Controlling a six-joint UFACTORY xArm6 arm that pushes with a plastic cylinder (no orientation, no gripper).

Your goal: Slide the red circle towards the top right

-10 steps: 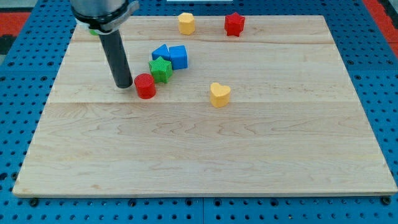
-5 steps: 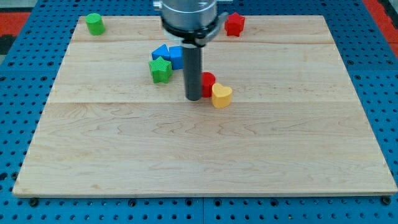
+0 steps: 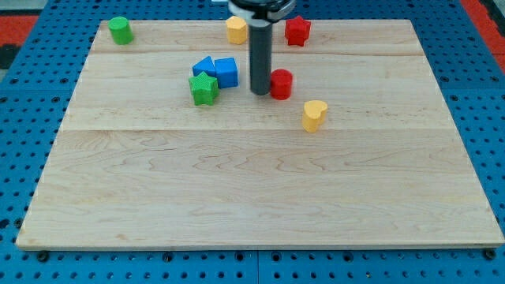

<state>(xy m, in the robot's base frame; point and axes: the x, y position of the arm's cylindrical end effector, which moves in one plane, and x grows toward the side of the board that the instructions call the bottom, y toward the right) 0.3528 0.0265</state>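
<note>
The red circle [image 3: 282, 83] is a short red cylinder standing a little above the board's middle. My tip [image 3: 259, 91] is down on the board right at its left side, touching or nearly touching it. The dark rod rises from there to the view's top. A yellow heart [image 3: 314, 114] lies just below and to the right of the red circle, apart from it.
A green star [image 3: 204, 87] and two blue blocks [image 3: 218, 70] cluster left of my tip. A yellow hexagon [image 3: 236, 30] and a red star [image 3: 297, 30] sit near the top edge; a green cylinder [image 3: 120, 30] stands at the top left. The wooden board [image 3: 252, 197] lies on a blue pegboard.
My tip swept from the left to the right, then upward, pushing the red circle right and up. The yellow heart was knocked to the right.
</note>
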